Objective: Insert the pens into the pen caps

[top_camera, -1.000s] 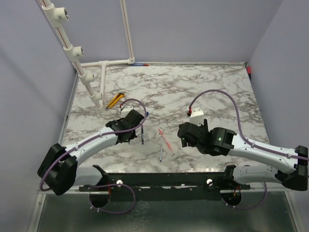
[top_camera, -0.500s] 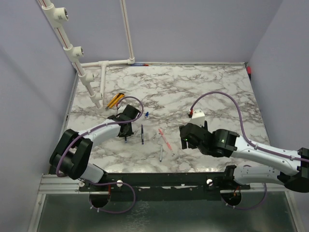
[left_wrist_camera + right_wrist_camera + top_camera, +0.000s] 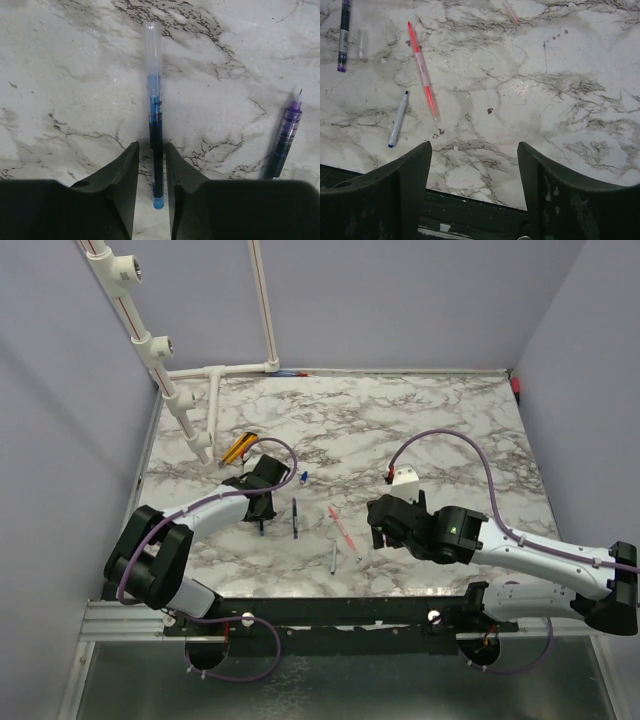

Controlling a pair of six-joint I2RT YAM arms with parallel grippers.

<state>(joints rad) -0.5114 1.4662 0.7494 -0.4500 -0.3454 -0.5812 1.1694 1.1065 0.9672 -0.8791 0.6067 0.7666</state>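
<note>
My left jaws sit low over the white marble-patterned bench (image 3: 420,420). They are parted only narrowly, with one finger (image 3: 122,172) on either side of a slim blue stick pen with a clear plastic end (image 3: 155,145). A sliver of bench shows on both sides of the pen, so they are released, not clenched. The pen lies flat, its clear end toward 12 o'clock. At 3 o'clock of it lies a dark purple-blue stick pen (image 3: 283,137).

A second ago this arm reached further toward 3 o'clock, beside that dark pen. Half a second ago it had drawn back toward 9 o'clock, and it has barely shifted since.

My right jaws gape wide, holding nothing, and have crept slightly toward 9 o'clock. Ahead of them, around 10 to 11 o'clock, lie a red-pink stick pen (image 3: 422,70) and a short whitish pen with a blue end (image 3: 398,125). The two are apart and neither has moved. A tiny blue plastic cap (image 3: 303,477) lies at 12 o'clock of the dark pen.
</note>
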